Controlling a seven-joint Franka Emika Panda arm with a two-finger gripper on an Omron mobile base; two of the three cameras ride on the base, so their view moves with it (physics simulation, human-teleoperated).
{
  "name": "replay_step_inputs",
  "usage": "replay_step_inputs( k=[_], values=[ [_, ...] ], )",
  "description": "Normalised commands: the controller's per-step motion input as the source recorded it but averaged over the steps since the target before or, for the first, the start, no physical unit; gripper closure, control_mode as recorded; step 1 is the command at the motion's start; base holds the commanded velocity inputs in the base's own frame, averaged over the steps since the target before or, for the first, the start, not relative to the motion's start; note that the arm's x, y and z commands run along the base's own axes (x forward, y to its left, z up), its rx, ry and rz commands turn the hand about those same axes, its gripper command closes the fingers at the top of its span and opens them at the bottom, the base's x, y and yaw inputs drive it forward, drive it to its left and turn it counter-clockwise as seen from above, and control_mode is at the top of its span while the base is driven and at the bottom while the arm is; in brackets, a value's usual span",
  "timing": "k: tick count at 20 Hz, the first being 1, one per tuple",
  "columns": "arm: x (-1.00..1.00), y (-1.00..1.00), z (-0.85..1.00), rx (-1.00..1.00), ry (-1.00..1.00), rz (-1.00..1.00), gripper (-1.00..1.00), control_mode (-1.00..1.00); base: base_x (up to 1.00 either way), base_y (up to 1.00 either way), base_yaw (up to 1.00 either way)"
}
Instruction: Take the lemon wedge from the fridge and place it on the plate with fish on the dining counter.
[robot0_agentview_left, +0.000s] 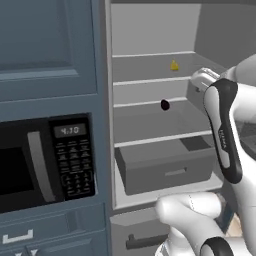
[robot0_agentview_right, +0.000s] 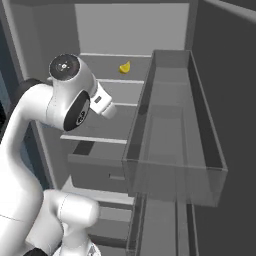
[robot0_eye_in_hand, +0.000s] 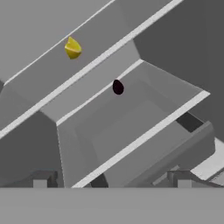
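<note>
One dark fruit (robot0_agentview_left: 165, 105) below lemon wedge (robot0_agentview_left: 174, 65).

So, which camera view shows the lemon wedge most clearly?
The hand view: the lemon wedge appears largest there, unobstructed on an upper fridge shelf, above the small dark fruit. The left base view shows it small on the same shelf; the right base view shows it small too, behind the arm.
</note>
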Motion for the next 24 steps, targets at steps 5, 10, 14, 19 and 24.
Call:
replay_step_inputs(
  k=[5,10,14,19,24],
  values=[
    [0.04,0.0,0.13,-0.05,-0.01,0.01,-1.0,-1.0,0.36,0.0,-0.01],
    [0.1,0.02,0.59,-0.2,0.0,0.11,-1.0,-1.0,0.0,0.0,0.0],
    [0.02,-0.02,0.51,-0.19,-0.04,0.16,-1.0,-1.0,0.0,0.0,0.0],
    [0.38,-0.02,0.02,-0.13,-0.11,0.1,-1.0,-1.0,0.0,0.0,0.0],
    [0.79,0.0,0.0,-0.11,0.0,0.0,-1.0,-1.0,0.0,0.0,0.0]
  ],
)
